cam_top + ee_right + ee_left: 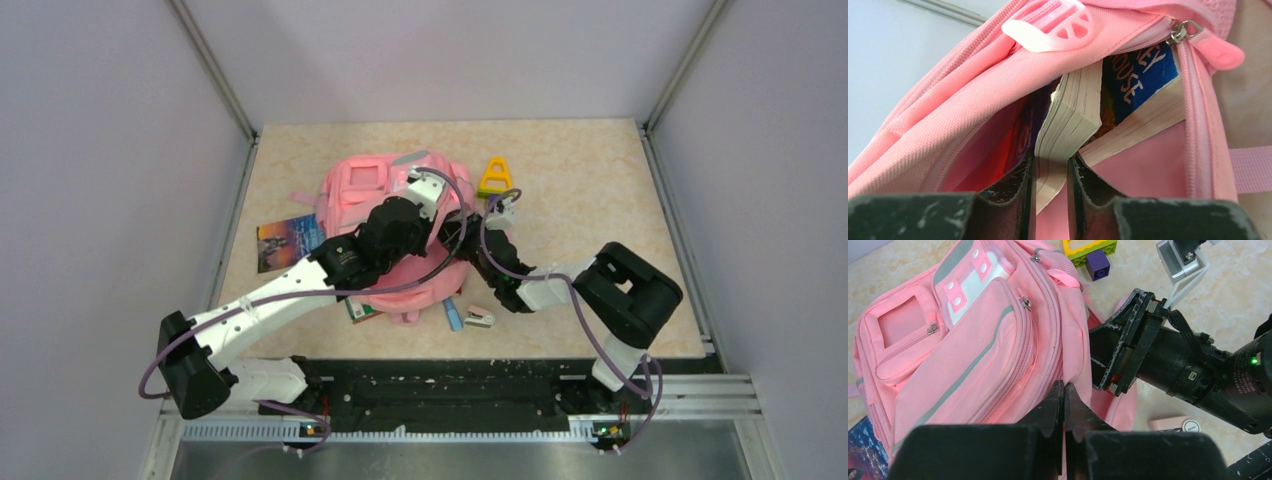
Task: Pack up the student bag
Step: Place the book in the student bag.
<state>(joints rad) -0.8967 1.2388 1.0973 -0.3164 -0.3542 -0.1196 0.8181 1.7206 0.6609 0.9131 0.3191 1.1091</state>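
The student bag (375, 195) is a big pink backpack lying in the middle of the table, front pockets up (963, 345). My left gripper (1064, 387) is shut, pinching the pink fabric edge of the bag's main opening. In the top view it (450, 232) is over the bag's right side. My right gripper (1051, 160) is shut on a thick paperback (1070, 112) and holds it inside the open bag. In the left wrist view that gripper (1120, 347) enters the opening from the right. A blue-covered book (1140, 75) lies inside the bag beside the paperback.
A yellow-green frame block (495, 177) and a purple brick (1097, 266) lie to the right of the bag. A picture book (285, 243) lies to its left. A pink stapler (480, 318) and a blue item (453, 317) lie at the front. The zipper pull (1215, 50) hangs at the opening's right.
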